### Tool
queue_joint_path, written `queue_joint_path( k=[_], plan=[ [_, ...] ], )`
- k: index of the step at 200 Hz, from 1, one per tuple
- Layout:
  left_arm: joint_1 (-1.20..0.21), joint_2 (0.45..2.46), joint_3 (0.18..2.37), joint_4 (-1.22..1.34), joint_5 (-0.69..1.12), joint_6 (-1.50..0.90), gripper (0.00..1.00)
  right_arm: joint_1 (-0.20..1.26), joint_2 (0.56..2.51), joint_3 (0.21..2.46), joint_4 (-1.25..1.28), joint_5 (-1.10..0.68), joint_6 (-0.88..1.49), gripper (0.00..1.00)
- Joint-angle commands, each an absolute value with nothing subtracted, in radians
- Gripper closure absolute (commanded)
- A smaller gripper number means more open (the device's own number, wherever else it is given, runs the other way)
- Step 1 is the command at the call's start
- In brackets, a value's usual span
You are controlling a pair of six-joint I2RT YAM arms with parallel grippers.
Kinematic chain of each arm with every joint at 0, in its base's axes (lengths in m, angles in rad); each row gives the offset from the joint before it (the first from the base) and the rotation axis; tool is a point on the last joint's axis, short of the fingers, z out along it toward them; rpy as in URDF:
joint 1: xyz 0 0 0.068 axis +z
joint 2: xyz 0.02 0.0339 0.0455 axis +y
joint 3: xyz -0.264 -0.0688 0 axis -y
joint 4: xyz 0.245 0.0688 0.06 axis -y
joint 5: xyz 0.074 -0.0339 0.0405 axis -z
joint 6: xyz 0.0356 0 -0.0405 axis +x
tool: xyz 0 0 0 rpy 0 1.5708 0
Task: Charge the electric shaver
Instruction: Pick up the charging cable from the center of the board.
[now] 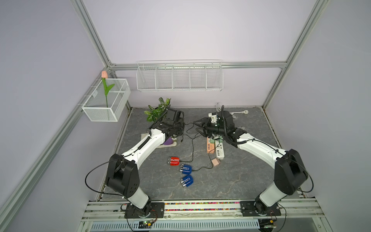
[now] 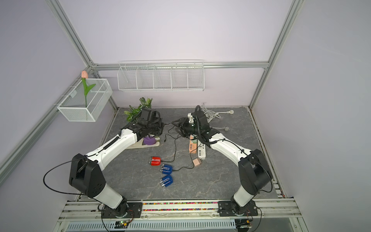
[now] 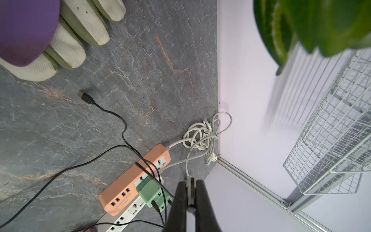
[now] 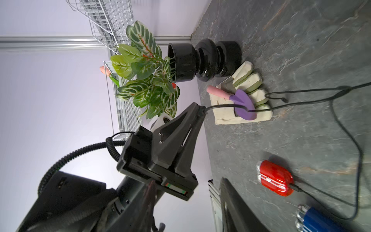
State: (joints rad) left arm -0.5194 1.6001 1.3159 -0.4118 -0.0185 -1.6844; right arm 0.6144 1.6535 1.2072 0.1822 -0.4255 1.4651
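The grey, stone-patterned table (image 1: 241, 180) stands between pale lilac walls. At centre left in both top views the left arm reaches inward. The right wrist view shows that the left pincer (image 4: 200, 109) is closed on the end of a thin black cable (image 4: 220, 105), which comes out at its tip. Below the centre lie three shavers close together. The red shaver (image 1: 173, 160) and the upper blue shaver (image 1: 186, 169) each have a cable in them. The lower blue shaver (image 1: 187, 180) has none, so I judge this is the one to charge. Such a shaver looks light, hard and glossy, so it is probably slippery. It is best taken across the flat sides of the body, away from the metal heads. The cable is limp, so only its stiff plug gives a good hold. Right of centre, the right pincer (image 1: 196, 126) has its fingers apart, and I see nothing between them. The left wrist view shows most clearly the green adapter (image 3: 149, 189) on the orange power strip (image 3: 128, 184) and a loose plug (image 3: 86, 97) on the table. Only the top views show all three shavers together.
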Motion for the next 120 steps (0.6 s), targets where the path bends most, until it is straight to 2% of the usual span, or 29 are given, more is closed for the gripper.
queue_joint_path(
  k=[1,26,93,120],
  plan=[
    [-0.526,1.564,1.296,-0.351,-0.001,-1.712,1.00,0.634,1.699,1.233,0.300,-0.366,1.617,0.49],
    [-0.525,1.525,1.265,-0.344,-0.001,-1.704,1.00,0.635,1.746,1.278,0.285,-0.378,1.598,0.57],
    [-0.503,1.440,1.171,-0.280,0.067,-1.675,1.00,0.634,1.787,1.308,0.238,-0.394,1.564,0.61],
    [-0.503,1.451,1.170,-0.263,0.118,-1.673,1.00,0.633,1.804,1.332,0.242,-0.401,1.557,0.66]
  ],
)
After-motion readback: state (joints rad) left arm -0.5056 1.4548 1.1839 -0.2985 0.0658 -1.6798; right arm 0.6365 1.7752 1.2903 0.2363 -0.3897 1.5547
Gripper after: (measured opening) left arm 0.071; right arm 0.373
